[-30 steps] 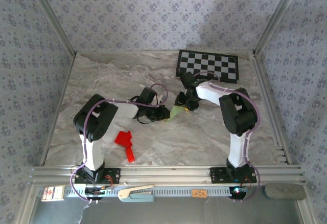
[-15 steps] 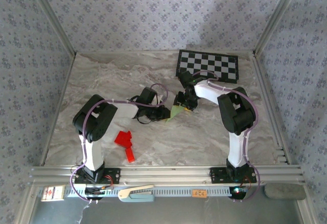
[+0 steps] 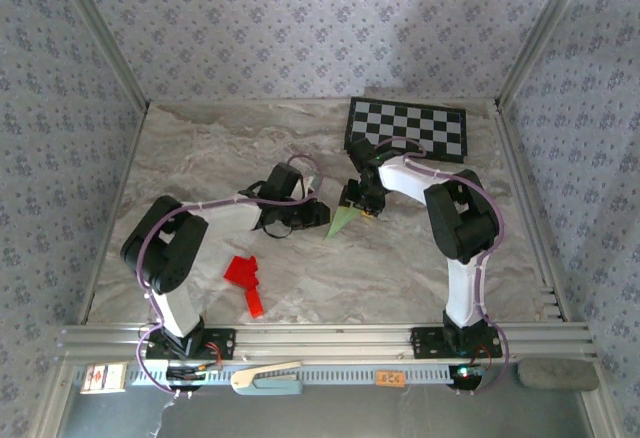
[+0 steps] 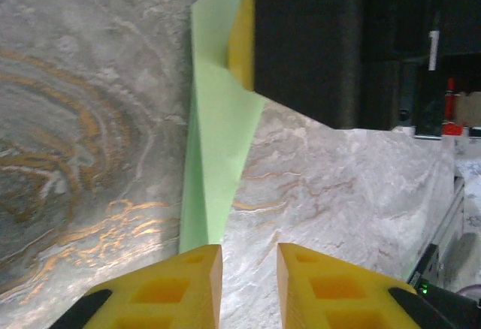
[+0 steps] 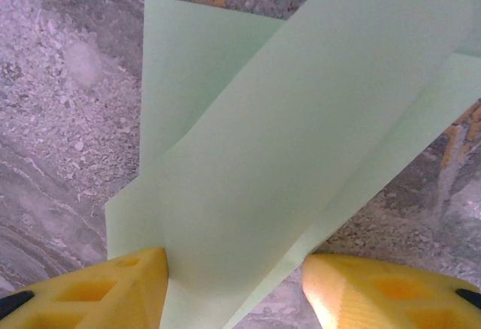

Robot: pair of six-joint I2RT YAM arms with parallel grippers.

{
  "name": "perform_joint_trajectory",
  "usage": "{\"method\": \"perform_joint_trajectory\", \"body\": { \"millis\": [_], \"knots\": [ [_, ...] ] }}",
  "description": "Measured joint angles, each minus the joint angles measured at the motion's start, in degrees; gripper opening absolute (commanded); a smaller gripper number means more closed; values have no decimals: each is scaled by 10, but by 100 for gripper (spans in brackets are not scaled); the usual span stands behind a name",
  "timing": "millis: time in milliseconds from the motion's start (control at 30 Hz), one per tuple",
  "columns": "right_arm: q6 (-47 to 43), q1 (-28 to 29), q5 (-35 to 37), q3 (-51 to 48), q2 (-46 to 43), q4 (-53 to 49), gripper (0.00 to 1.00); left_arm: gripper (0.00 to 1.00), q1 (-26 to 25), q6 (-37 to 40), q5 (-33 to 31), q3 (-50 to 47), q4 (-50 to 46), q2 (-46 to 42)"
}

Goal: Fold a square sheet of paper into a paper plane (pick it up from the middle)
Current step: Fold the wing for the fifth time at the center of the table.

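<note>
Over the table [image 3: 400, 258] we see the left arm [image 3: 215, 216] stretched low and the right arm [image 3: 440, 193] folded back inward. The left gripper [image 3: 312, 215], narrowly parted, holds nothing. The right gripper [image 3: 358, 201] stands spread astride the paper plane [image 3: 343, 220], which lies mid-table.

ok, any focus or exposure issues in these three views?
Top external: soft even light, no glare or hard shadows, paper plane tiny. Left wrist: plane fairly sharp, left hand soft-edged up close, top right nearly black. Right wrist: plane pale and flat, folds low-contrast, table grain crisp.
</note>
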Motion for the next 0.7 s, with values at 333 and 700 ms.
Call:
{"method": "perform_joint_trajectory", "body": {
  "millis": [333, 700],
  "knots": [
    [0, 0, 0, 2, 2, -3, 57, 16, -19, -31, 44, 25, 47, 60],
    [0, 0, 0, 3, 3, -5, 57, 16, -20, -30, 43, 45, 44, 88]
  ]
}}
